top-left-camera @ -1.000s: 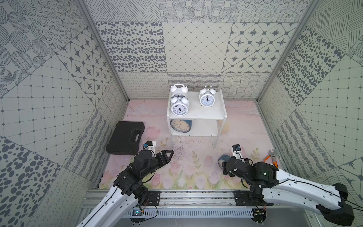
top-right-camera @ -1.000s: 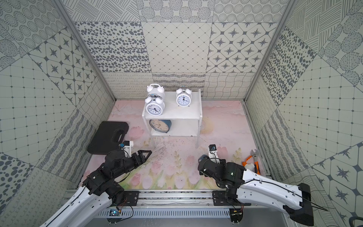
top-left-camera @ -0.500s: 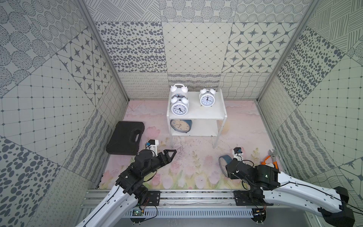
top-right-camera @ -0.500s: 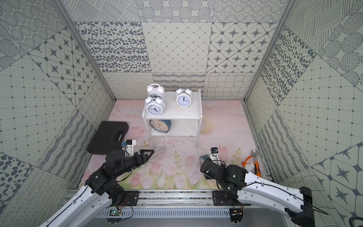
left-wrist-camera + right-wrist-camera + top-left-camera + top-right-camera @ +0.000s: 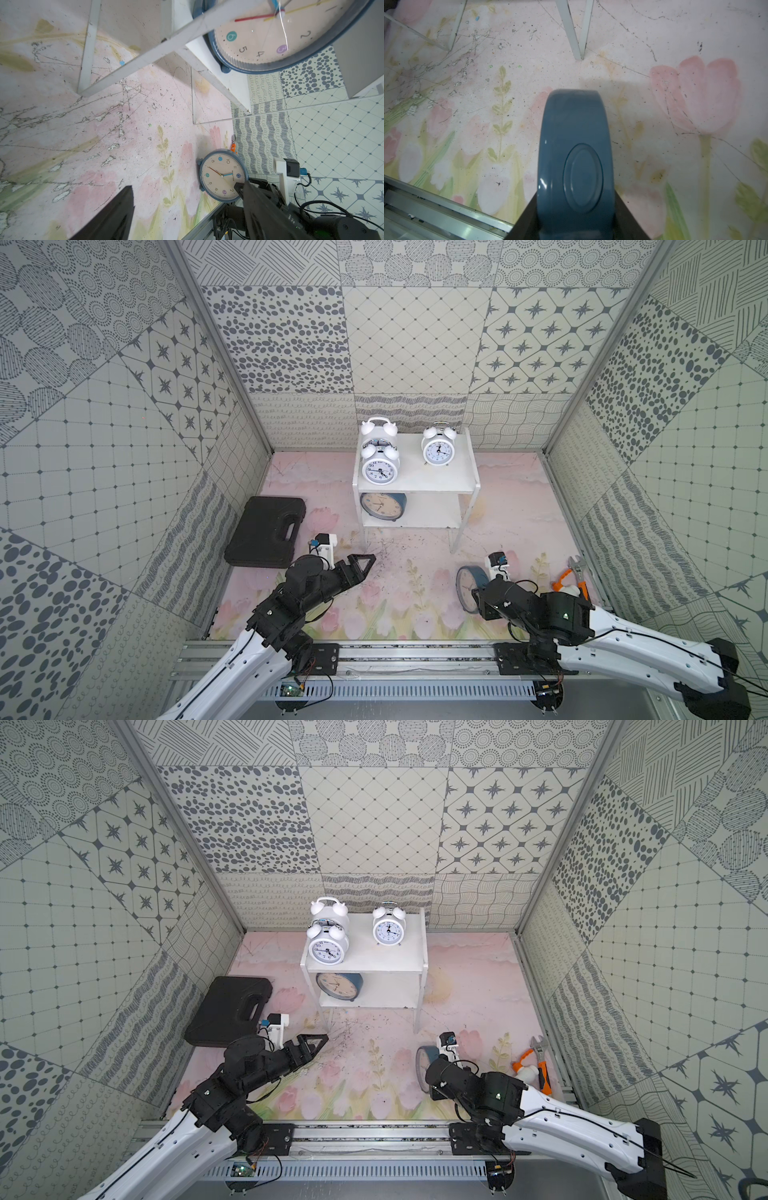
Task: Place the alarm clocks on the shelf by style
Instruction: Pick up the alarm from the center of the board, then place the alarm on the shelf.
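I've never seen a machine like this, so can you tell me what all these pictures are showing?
It is a robot with two arms, each ending in pinching jaws. Two pictures look down from above; two come from little cameras on the arms' wrists. On the flowery table stand a white shelf, a black case and some tools. Three white bell clocks sit on its top level, a blue clock below. The right arm's jaws hold another blue clock upright. The left arm's jaws are open and empty.
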Action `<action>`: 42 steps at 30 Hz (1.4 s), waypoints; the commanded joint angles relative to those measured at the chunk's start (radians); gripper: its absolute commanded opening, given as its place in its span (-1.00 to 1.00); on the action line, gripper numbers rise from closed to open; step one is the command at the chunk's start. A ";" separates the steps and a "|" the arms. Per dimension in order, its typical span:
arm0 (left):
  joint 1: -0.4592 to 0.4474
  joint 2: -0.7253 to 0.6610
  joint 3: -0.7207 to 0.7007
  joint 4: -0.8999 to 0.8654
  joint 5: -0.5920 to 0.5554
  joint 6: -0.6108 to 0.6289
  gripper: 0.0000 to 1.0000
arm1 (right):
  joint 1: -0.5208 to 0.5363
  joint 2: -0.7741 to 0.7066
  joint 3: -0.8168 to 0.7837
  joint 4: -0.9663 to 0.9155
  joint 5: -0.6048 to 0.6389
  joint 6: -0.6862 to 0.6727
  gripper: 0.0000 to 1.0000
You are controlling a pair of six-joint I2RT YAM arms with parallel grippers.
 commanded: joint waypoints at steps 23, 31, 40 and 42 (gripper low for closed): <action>0.004 0.172 -0.096 0.846 0.483 -0.207 0.99 | -0.020 0.113 0.191 0.633 -0.702 -0.325 -0.58; 0.003 0.297 -0.098 1.237 0.561 -0.365 0.99 | -0.189 0.184 0.205 0.821 -0.981 -0.219 -0.58; 0.004 0.348 -0.103 1.305 0.593 -0.391 0.77 | -0.294 0.222 0.182 0.908 -1.079 -0.163 -0.57; 0.004 0.354 -0.097 1.294 0.603 -0.386 0.68 | -0.306 0.232 0.173 0.927 -1.081 -0.152 -0.57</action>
